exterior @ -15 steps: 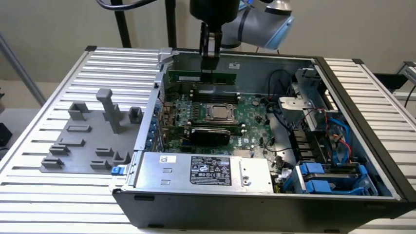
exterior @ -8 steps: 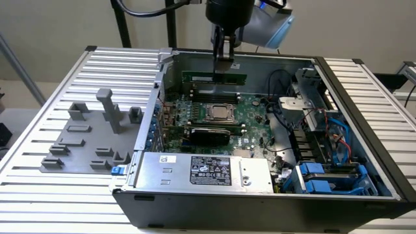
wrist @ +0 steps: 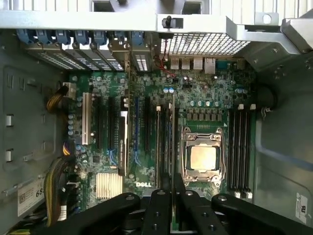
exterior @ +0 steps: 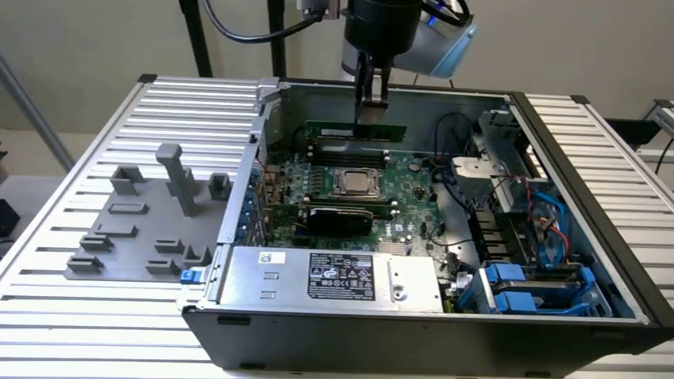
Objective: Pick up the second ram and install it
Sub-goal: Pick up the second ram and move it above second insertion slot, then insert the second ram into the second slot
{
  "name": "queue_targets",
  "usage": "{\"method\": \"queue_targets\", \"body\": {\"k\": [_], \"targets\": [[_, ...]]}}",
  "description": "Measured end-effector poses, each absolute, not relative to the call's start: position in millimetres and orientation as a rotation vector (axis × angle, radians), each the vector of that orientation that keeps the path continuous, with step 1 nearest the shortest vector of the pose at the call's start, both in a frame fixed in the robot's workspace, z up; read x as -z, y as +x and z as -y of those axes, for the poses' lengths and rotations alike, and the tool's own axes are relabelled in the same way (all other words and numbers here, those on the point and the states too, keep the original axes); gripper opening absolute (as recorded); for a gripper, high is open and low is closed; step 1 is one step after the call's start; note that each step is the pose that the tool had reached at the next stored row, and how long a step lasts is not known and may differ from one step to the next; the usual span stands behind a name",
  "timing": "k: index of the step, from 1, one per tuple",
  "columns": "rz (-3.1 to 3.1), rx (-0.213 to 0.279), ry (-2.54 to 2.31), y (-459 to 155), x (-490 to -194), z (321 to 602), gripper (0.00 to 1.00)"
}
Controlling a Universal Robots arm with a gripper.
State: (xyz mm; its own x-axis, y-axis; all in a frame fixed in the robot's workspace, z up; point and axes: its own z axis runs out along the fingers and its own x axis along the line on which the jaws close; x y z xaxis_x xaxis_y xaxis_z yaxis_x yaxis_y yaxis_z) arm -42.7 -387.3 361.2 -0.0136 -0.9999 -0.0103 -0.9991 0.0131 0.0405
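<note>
Above the far side of the open black computer case [exterior: 589, 237], the second ram [exterior: 335, 131], a thin green circuit-board stick, hangs level and lengthwise, clear of the big square green motherboard [exterior: 406, 207] beneath it. I see the black two-finger gripper [exterior: 371, 110] clamped on the stick's upper edge, towards the end on the exterior view's right.

Through the wrist camera I can read one word, "DELL" [wrist: 142, 184], printed white on the board beside one small silver finned heatsink [wrist: 108, 185]. One square metal processor socket [wrist: 203, 157] sits next to four long dark memory slots [wrist: 240, 147] with white latches. A white sticker [wrist: 30, 197] on the case wall shows digits that I cannot read whole.

In the exterior view, the silver power supply box [exterior: 411, 284] carries one black label [exterior: 342, 276]; its print is too small for me. Two blue drive brackets [exterior: 526, 298] fill the near corner. Outside the case, one grey moulded holder [exterior: 147, 229] lies on the slatted aluminium table [exterior: 63, 316].
</note>
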Motion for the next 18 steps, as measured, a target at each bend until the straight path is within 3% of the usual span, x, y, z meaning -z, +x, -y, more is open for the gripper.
{"method": "queue_targets", "body": {"k": [18], "targets": [[2.239,0.069,2.184,-33.9,-351.0,383.4,0.13]]}}
